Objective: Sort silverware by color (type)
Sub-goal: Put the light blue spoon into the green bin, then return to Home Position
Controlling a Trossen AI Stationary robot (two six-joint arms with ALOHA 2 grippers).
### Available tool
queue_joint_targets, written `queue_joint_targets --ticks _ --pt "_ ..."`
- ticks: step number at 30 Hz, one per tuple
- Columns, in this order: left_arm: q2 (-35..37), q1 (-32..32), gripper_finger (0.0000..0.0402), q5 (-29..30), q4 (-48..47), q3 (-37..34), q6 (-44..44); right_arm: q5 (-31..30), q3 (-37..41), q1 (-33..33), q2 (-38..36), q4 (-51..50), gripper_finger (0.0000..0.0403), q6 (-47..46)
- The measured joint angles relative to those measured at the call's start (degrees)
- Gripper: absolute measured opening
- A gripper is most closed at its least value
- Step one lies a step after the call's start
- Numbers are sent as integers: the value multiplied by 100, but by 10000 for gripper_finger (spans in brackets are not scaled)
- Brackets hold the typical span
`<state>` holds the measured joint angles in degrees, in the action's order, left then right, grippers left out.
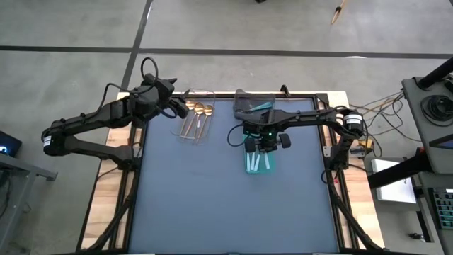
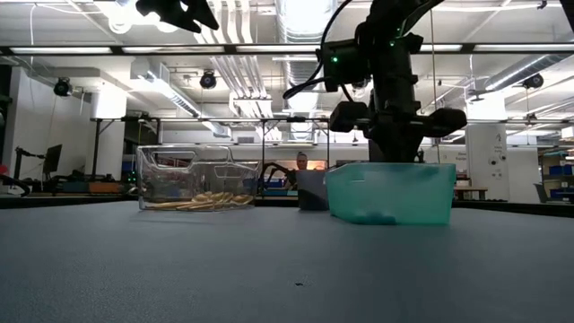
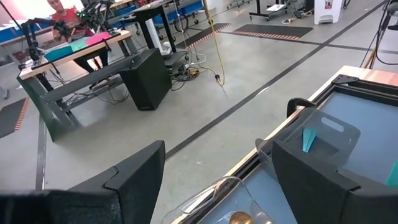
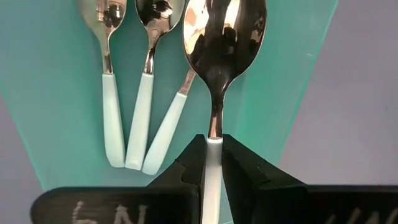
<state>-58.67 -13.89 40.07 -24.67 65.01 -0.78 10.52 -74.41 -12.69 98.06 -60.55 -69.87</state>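
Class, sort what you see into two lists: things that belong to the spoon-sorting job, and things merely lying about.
Job:
held spoon in right gripper
three blue-handled spoons in teal bin
gold spoons in clear bin
grey bin

Lying about:
cables
black box

Robotics lab: workbenches [image 3: 74, 53], ceiling ducts [image 2: 242, 22] (exposed), taped concrete floor [image 3: 249, 68].
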Motion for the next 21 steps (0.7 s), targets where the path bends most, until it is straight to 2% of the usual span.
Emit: queue_joint_targets --ticks 14,21 --pt "0 0 276 0 -2 0 -19 -2 0 0 0 9 31 -17" --pt "0 2 276 0 -4 0 -19 -4 0 0 0 46 57 -17"
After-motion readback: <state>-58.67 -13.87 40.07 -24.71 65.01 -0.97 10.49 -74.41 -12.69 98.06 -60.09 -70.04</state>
